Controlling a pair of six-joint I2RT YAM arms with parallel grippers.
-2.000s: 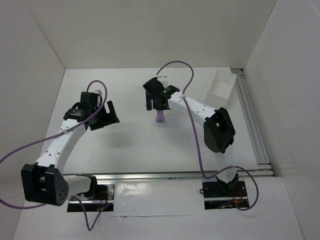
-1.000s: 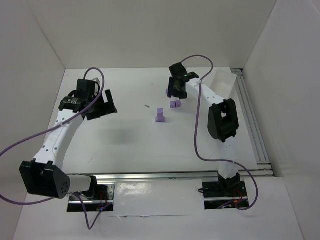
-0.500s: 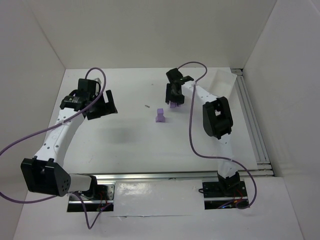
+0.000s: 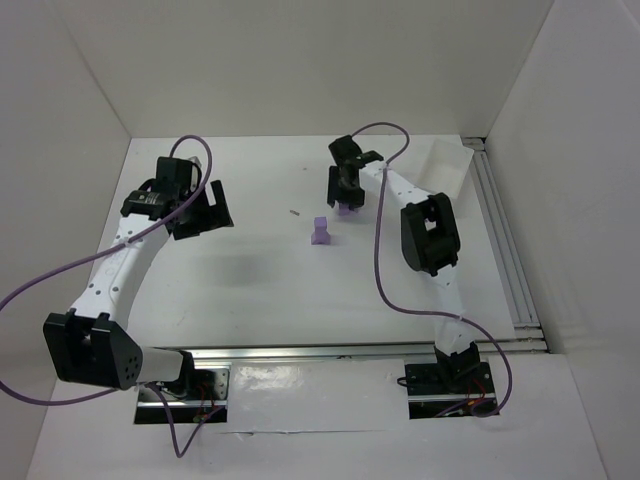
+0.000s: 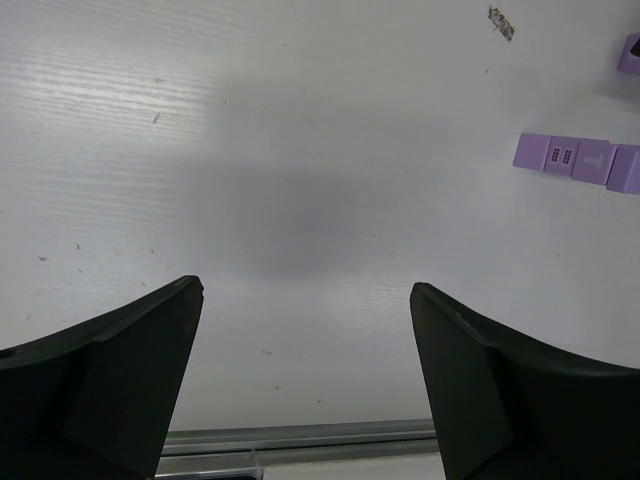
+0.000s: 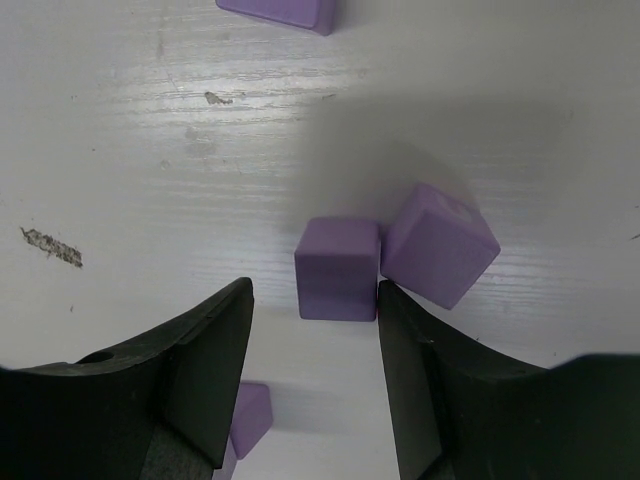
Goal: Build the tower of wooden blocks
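Right gripper [image 6: 312,300] is hovering at the far middle of the desk [image 4: 250,290], jaws partly apart around one lilac cube [image 6: 338,268] with a gap showing at one side, a tilted cube [image 6: 438,243] touching it; the short tower [image 4: 321,231] is standing nearby, toward the left gripper [image 5: 305,290], which is hanging wide open.

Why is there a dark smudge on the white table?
They are shadows. Left wrist view: a soft grey one on the table ahead of the open left gripper. Right wrist view: one behind the lilac cube and its tilted neighbour. Top view: a faint one beside the left arm.
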